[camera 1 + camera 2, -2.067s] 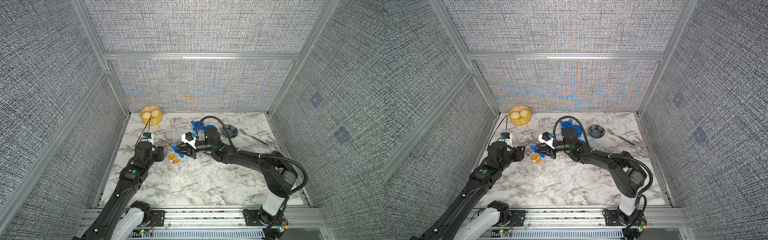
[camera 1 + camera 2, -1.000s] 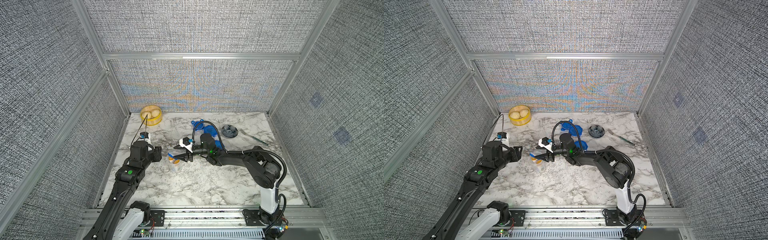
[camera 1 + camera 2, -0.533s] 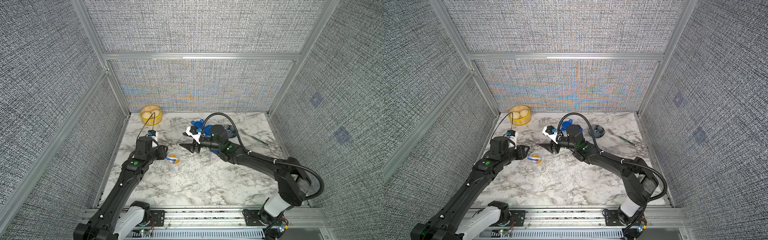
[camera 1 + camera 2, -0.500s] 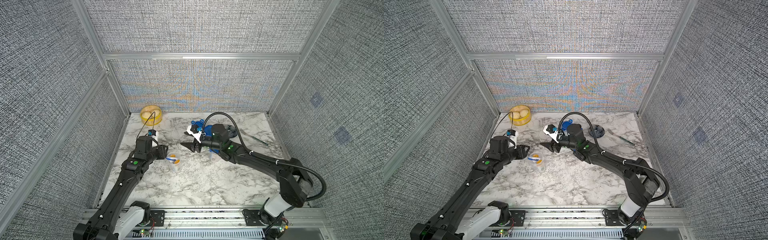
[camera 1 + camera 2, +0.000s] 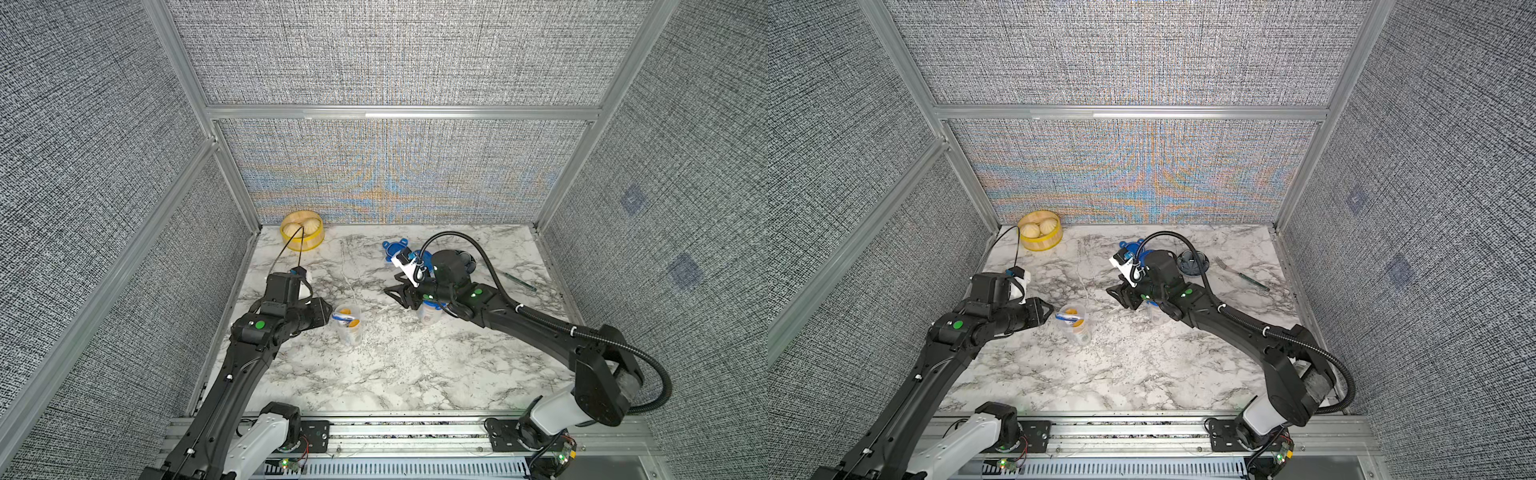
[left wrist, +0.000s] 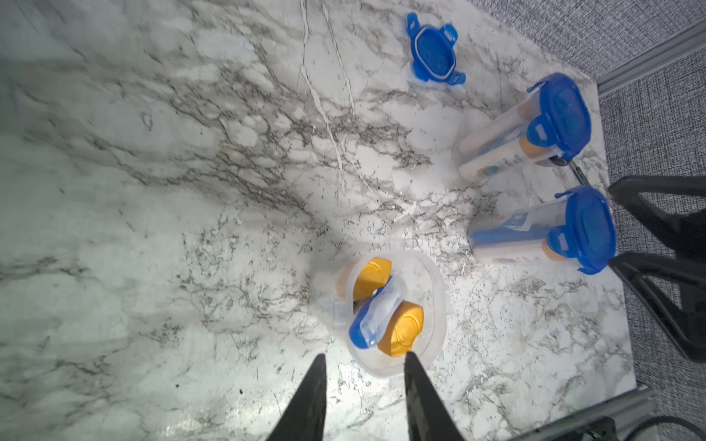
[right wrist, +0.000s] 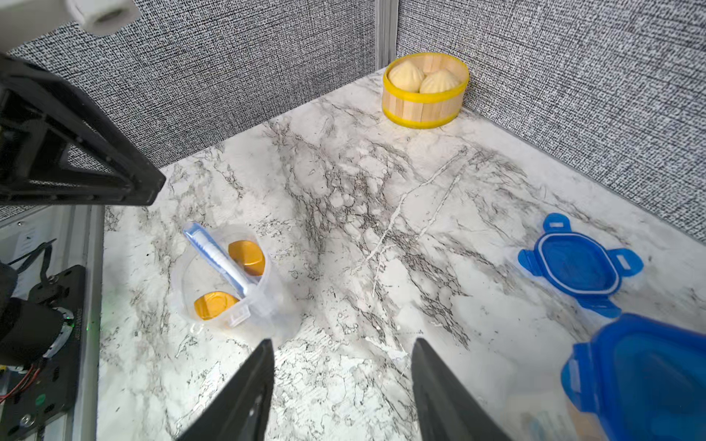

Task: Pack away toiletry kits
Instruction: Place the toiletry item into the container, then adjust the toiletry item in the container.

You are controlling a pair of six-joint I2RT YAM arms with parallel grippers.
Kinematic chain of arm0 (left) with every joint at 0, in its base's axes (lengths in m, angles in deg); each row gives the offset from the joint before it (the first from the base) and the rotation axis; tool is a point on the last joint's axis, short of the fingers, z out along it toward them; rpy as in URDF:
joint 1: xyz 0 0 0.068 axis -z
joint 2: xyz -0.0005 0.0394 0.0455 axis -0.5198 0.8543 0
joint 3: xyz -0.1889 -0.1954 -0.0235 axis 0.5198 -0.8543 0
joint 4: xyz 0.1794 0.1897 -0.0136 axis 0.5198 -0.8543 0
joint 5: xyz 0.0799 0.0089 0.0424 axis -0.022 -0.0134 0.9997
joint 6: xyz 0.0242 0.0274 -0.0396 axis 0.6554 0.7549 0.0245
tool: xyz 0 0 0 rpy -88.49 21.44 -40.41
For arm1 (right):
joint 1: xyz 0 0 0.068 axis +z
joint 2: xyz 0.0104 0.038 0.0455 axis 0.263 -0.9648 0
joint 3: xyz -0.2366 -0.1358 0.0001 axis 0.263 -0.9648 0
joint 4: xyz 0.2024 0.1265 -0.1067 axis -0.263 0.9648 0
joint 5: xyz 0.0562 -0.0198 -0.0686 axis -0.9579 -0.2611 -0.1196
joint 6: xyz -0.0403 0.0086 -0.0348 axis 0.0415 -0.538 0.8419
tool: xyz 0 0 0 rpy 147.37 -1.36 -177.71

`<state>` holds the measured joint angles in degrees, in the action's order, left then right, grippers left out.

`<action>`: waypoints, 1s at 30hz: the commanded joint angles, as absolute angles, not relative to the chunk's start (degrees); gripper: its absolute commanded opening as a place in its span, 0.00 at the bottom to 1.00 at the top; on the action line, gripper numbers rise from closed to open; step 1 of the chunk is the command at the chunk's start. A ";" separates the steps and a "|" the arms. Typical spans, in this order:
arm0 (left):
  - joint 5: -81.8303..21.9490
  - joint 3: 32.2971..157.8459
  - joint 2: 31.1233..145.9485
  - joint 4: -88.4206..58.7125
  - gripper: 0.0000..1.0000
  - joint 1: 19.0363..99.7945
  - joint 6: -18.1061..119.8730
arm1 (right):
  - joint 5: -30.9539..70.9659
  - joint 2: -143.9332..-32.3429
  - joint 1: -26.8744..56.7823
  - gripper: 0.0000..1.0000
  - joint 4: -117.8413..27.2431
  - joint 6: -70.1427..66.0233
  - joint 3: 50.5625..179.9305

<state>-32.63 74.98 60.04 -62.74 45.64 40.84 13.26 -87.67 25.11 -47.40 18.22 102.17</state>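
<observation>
Open clear cup upright near the middle of the counter, lidless, just in front of the left end effector. Jaws there apart, nothing between them. In the left wrist view, one fingertip overlapping the cup's rim; contact not clear. Right end effector well apart from that cup, above bare counter, jaws likewise apart and empty.

Inside the open clear cup: two orange-capped bottles and a blue toothbrush in a clear sleeve, leaning between them and poking past the rim. Two lidded cups side by side, shut with blue clip tops, white and blue contents dimly seen through the walls. Loose blue lid flat on the counter, nearer the back wall.

Both lidded cups clear only in the left wrist view; in both top views both lidded cups show just in part, half hidden by the right arm. Dark grey dish and green-handled fork plain in a top view, out of the right wrist view. Yellow steamer basket with two buns sharpest from the right wrist.
</observation>
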 commanded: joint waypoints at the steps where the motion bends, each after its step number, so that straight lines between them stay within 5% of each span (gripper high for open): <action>1: -37.36 75.53 61.63 -64.89 0.34 45.57 39.22 | 13.11 -87.42 24.83 0.59 -46.72 15.83 102.21; 30: -42.70 71.74 67.53 -53.28 0.27 46.67 36.86 | 11.75 -87.69 23.52 0.58 -45.40 14.26 102.75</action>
